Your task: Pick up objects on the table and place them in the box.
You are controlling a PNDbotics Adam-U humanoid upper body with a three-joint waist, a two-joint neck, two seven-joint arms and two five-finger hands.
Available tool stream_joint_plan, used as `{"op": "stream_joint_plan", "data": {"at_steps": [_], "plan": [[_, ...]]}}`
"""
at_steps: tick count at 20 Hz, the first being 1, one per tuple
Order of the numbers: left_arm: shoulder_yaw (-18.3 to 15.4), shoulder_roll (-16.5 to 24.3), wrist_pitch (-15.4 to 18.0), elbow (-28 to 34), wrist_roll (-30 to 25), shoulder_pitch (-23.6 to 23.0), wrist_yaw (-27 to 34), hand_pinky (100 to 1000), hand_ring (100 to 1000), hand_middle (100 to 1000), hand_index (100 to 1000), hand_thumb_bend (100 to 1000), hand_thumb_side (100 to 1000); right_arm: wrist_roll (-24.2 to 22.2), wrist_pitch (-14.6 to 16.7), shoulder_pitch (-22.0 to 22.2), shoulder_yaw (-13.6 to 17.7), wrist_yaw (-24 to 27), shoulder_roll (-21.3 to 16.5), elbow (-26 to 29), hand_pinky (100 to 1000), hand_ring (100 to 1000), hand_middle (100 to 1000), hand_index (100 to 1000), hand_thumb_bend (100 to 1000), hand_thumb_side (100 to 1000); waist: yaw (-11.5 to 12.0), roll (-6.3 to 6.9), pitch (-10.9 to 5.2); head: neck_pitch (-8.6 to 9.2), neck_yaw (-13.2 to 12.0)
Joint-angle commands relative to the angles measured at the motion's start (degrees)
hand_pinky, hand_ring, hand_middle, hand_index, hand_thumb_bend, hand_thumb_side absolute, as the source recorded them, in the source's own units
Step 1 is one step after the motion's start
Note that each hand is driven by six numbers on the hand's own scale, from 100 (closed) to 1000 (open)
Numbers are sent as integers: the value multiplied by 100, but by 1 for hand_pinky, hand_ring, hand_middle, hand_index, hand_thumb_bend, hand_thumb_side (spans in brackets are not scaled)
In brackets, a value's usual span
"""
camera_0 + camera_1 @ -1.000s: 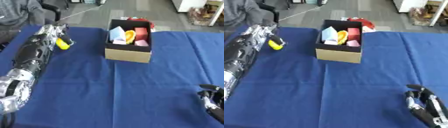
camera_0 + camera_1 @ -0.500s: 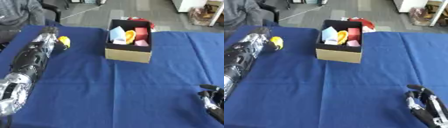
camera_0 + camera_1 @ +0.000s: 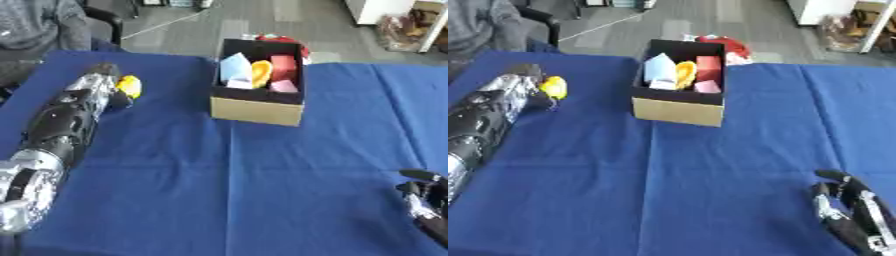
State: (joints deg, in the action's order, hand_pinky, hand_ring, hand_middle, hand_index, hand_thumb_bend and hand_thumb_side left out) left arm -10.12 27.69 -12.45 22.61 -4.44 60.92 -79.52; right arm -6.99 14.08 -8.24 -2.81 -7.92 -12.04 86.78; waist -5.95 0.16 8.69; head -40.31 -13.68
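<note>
My left arm reaches far across the blue table (image 3: 219, 190) toward its far left corner, and my left hand (image 3: 103, 75) sits right against the yellow thing (image 3: 129, 86), the only loose piece I can see on the cloth. From above, the arm covers most of the hand, so I cannot tell whether the fingers are curled round the yellow thing or just lying beside it. It touches the hand and seems to rest at table level, just to the hand's right.

The box (image 3: 259, 105) stands well apart to the right, near the table's far middle, open side up. It already holds a pale blue piece (image 3: 234, 69), an orange piece (image 3: 261, 72), a red block (image 3: 283, 66) and a pink one (image 3: 283, 86), packed upright toward the back. Room looks left along the front, which is where I judge the yellow thing would best go. Something red (image 3: 726, 46) lies behind the box, off the cloth.

My right hand (image 3: 852, 212) idles at the lower right corner, fingers relaxed and pointing roughly level, holding nothing, kept clear of the path between the left hand and the box.
</note>
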Motion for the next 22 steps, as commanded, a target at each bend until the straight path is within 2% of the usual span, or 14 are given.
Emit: {"op": "stream_joint_plan", "data": {"at_steps": [1, 3, 4, 5, 10, 14, 22], "plan": [[-84, 93, 4, 299, 440, 165, 137, 678, 470, 428, 654, 100, 206, 18, 4, -46, 39, 7, -111, 63, 754, 664, 742, 750, 100, 282, 2, 23, -158, 3, -5], [-42, 72, 199, 533, 565, 242, 253, 679, 468, 422, 652, 100, 197, 19, 3, -48, 40, 4, -114, 60, 754, 664, 742, 750, 100, 284, 11, 26, -163, -3, -8], [-18, 55, 335, 684, 587, 282, 308, 679, 467, 419, 651, 100, 589, 18, 5, -50, 39, 1, -113, 61, 754, 664, 742, 750, 100, 274, 17, 26, -165, -6, -9], [10, 21, 495, 871, 603, 331, 372, 678, 463, 414, 649, 100, 191, 13, 9, -53, 35, -1, -108, 62, 754, 665, 742, 750, 100, 286, 21, 24, -170, -8, -13], [326, -290, 1392, 1841, 410, 536, 927, 680, 465, 415, 652, 100, 181, -6, 14, -54, 21, -4, -91, 63, 754, 664, 742, 750, 100, 288, 28, 14, -188, 6, -33], [750, -677, 1966, 2207, 103, 664, 1248, 689, 471, 423, 658, 100, 179, -24, 19, -60, 5, -3, -77, 57, 754, 664, 742, 750, 100, 287, -3, -6, -197, 0, -52], [1179, -1495, 2421, 1886, -180, 712, 820, 707, 501, 462, 689, 100, 202, -38, 12, -64, -13, 22, -54, 36, 754, 665, 743, 750, 100, 282, -64, -32, -185, 15, -90]]}}
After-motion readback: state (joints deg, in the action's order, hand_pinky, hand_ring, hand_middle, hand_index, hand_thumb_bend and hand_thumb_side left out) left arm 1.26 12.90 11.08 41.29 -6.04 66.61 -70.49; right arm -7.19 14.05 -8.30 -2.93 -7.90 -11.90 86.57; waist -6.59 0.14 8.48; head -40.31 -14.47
